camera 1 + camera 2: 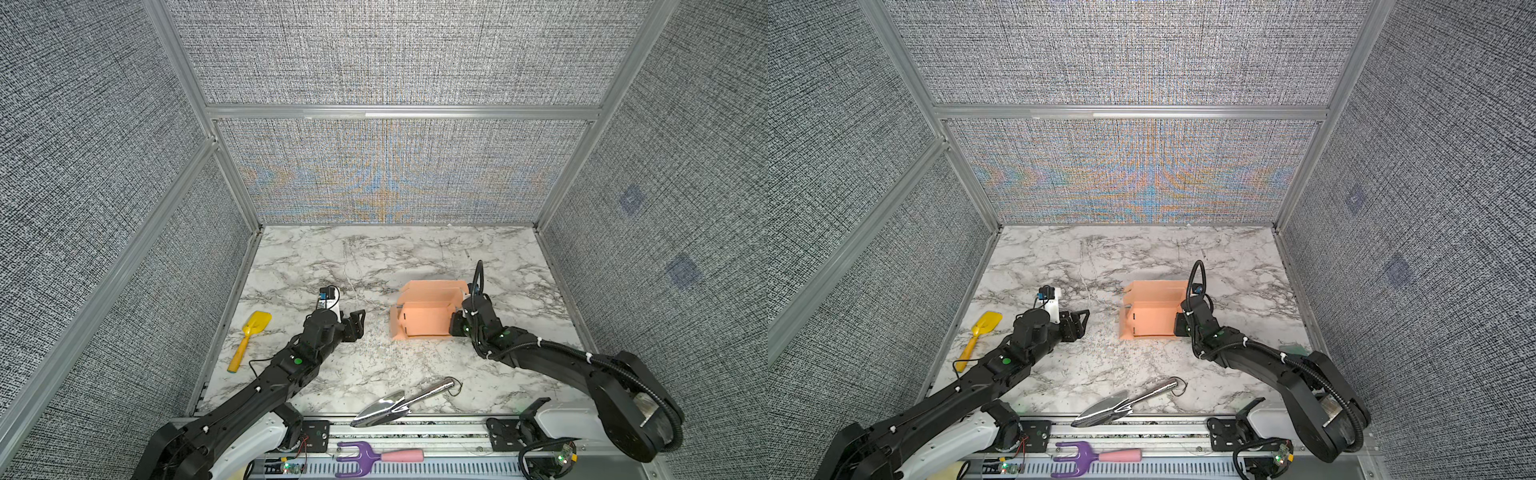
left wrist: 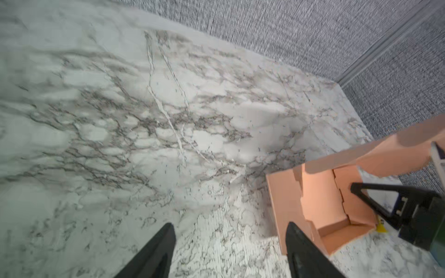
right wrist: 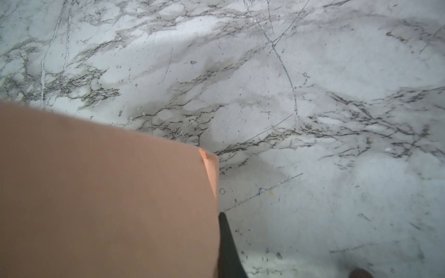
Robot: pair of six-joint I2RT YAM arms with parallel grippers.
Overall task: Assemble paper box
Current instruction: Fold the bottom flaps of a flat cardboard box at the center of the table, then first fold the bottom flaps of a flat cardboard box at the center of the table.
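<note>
The bench [image 1: 374, 257] is a white slab veined in grey like marble. 3 things lie on it. The box [image 1: 424, 320], salmon-pink cardboard, sits right of the middle, partly folded: its base is flat on the bench, its walls are raised, and a flap stands at the far side. A yellow shovel [image 1: 257, 321] lies near the left edge, blade pointing away, well apart from the box. A shiny metal trowel [image 1: 382, 409] lies at the near edge, its blade tip overhanging the bench and its handle angled toward the right.

Salmon-pink paper box [image 1: 424, 322], grey-veined white marble table [image 1: 374, 266], yellow scoop [image 1: 253, 328], purple fork [image 1: 353, 457]
</note>
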